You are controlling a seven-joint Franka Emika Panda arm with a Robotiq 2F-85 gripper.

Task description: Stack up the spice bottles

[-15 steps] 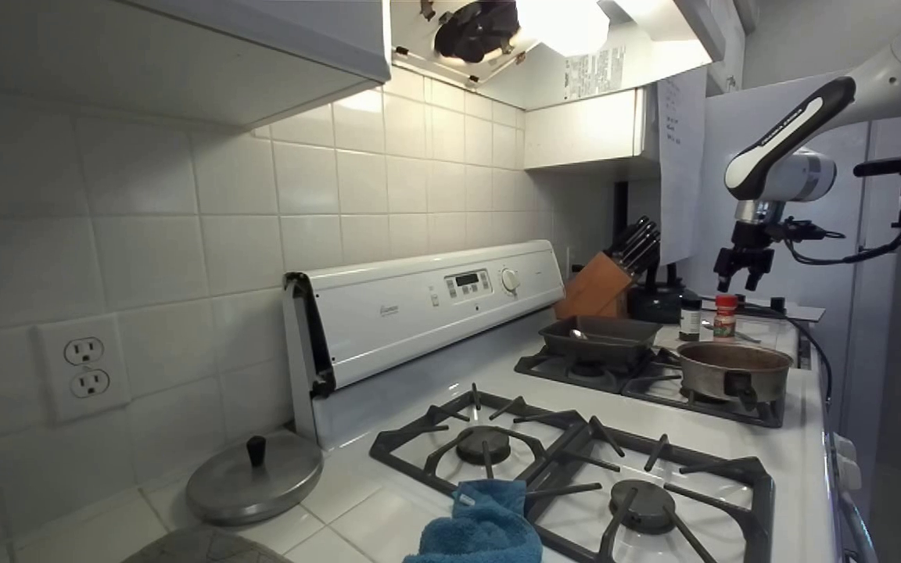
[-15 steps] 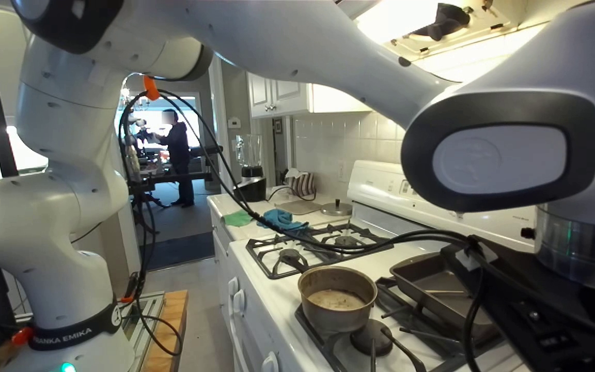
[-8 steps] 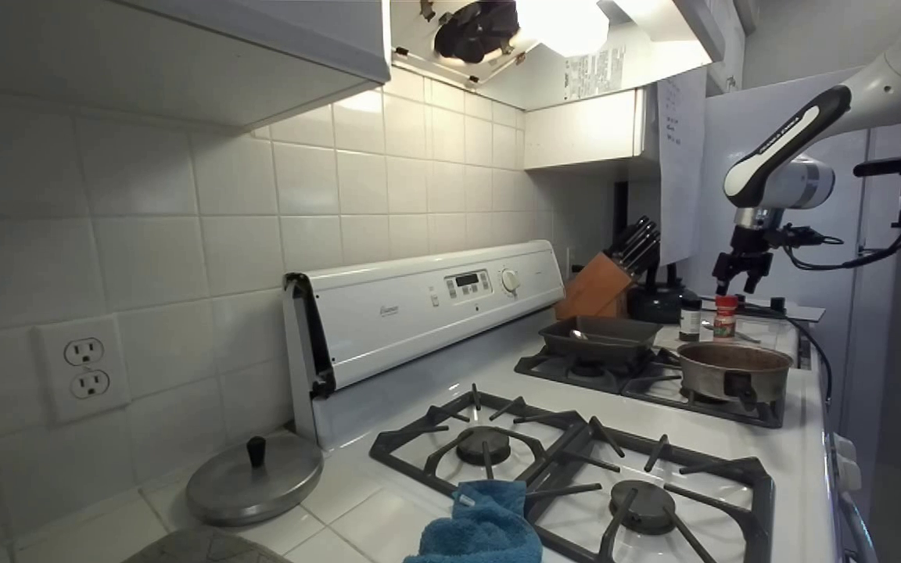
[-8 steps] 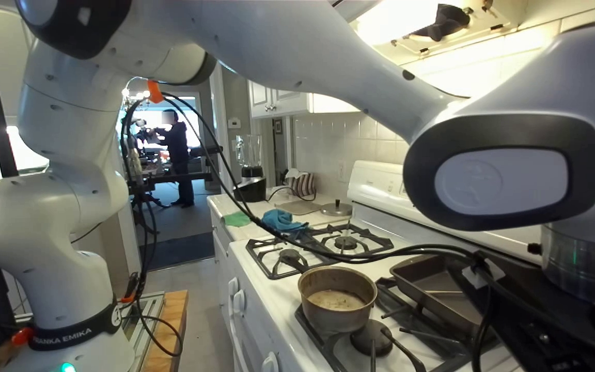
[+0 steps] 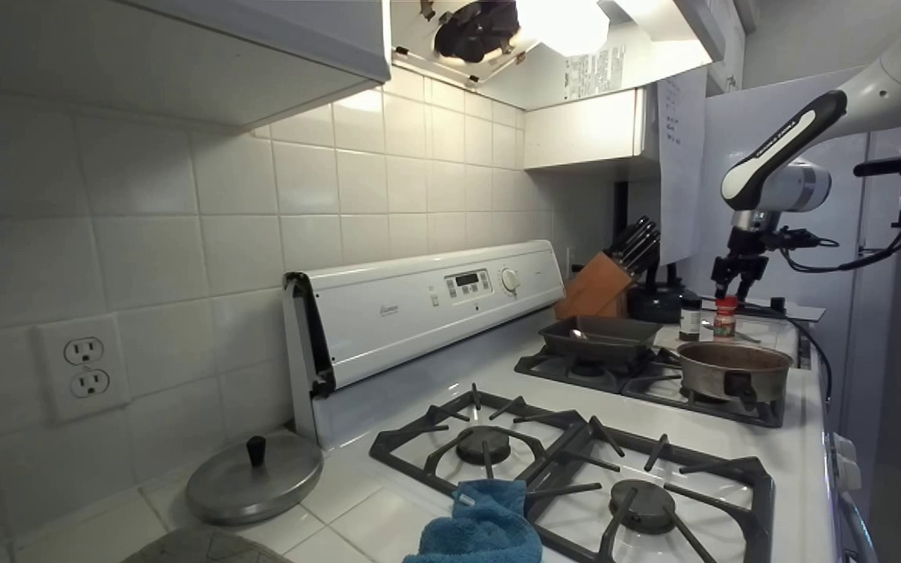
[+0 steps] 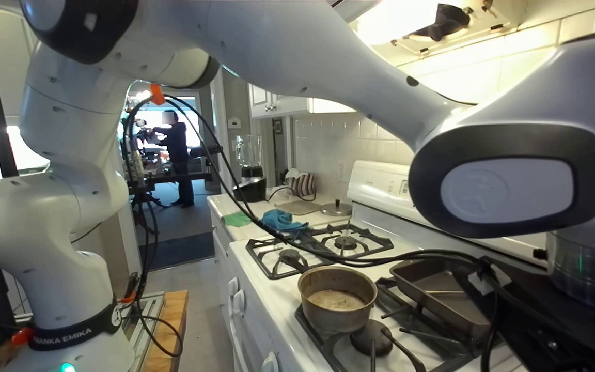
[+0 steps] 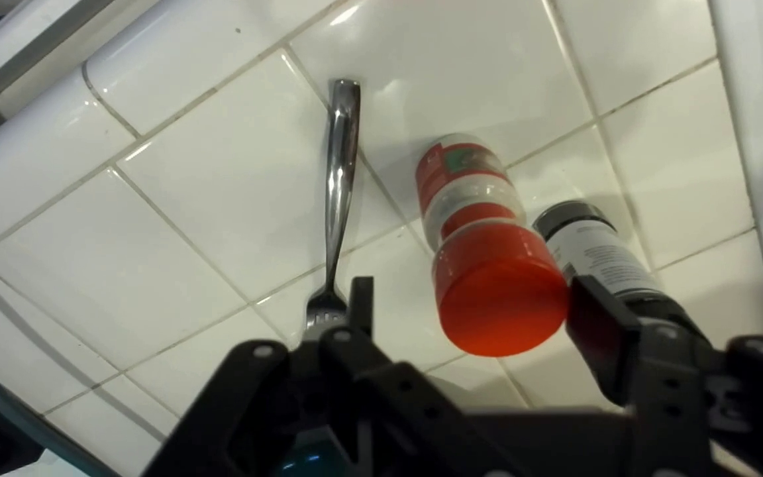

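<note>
A white tile wall (image 5: 306, 180) backs the stove (image 5: 798, 469), and past it a tiled counter (image 7: 169, 225) carries the red-capped bottle (image 7: 487, 245) and the black-capped bottle (image 7: 597, 255), both upright and not yet stacked. The gripper (image 7: 481, 315) hangs above them pointing down, its fingers (image 7: 600, 331) spread, with nothing pinched as far as I can tell. The red-capped bottle seems nearly straight below, its long axis running up toward the gripper; in the wrist view its cap (image 7: 504, 305) shows between the two fingers, off centre toward the one on the black-capped bottle's side. Whether that finger touches the cap I cannot say. In an exterior view the black-capped bottle (image 5: 690, 319) stands just beside it across a narrow gap, so getting that finger down between the two looks like the tight part; a small shift that way and then down would probably suit a grip on the red-capped bottle. A fork (image 7: 342, 172) lies flat on the counter on the other finger's side. On the stove, the pot (image 6: 336, 321) has a pale layer (image 6: 336, 299) in its bottom, and the baking pan (image 5: 615, 353) has a slender utensil (image 6: 444, 293) lying in it. What fills the bottles is too unclear to tell.
</note>
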